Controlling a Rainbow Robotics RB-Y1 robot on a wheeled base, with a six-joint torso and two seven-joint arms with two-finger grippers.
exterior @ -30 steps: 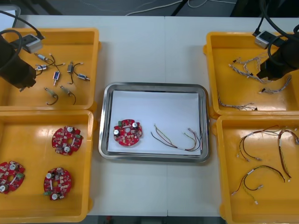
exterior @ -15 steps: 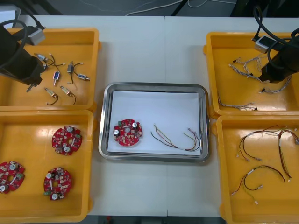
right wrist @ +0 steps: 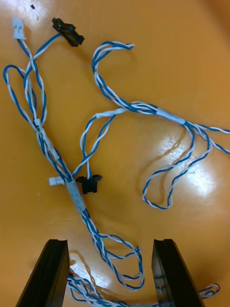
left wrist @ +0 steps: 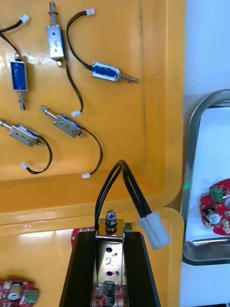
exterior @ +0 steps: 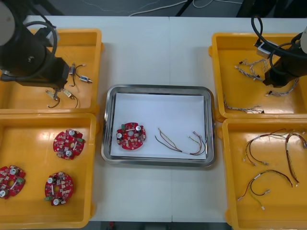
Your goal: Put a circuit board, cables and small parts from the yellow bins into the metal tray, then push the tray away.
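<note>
Bins of yellow plastic stand two at each side of the metal tray (exterior: 109, 129), none touching it.

**Left side.** The far left bin (exterior: 91, 43) holds loose small metal parts (left wrist: 60, 41), each with a thin black lead. In the front view the left arm hides part of this bin. The near left bin (exterior: 29, 127) holds three circuit boards (exterior: 68, 143).

**Right side.** The far right bin (exterior: 225, 62) holds blue and white cables (right wrist: 72, 182). The near right bin (exterior: 240, 191) holds dark cables (exterior: 268, 179).

**Tray.** On the white lining (exterior: 158, 110) lie one red circuit board (exterior: 131, 136) and, just beside it, a red and yellow cable (exterior: 182, 142).

**Left gripper** (left wrist: 110, 235). Position: above the far left bin. Its claw pinches a metal part (left wrist: 110, 249) marked with a handwritten "2". The part's black lead (left wrist: 115, 187) loops outward and ends in a white connector (left wrist: 153, 232).

**Right gripper** (right wrist: 108, 268). Position: over the blue and white cables. Its claw is spread, with strands lying between the fingers.
</note>
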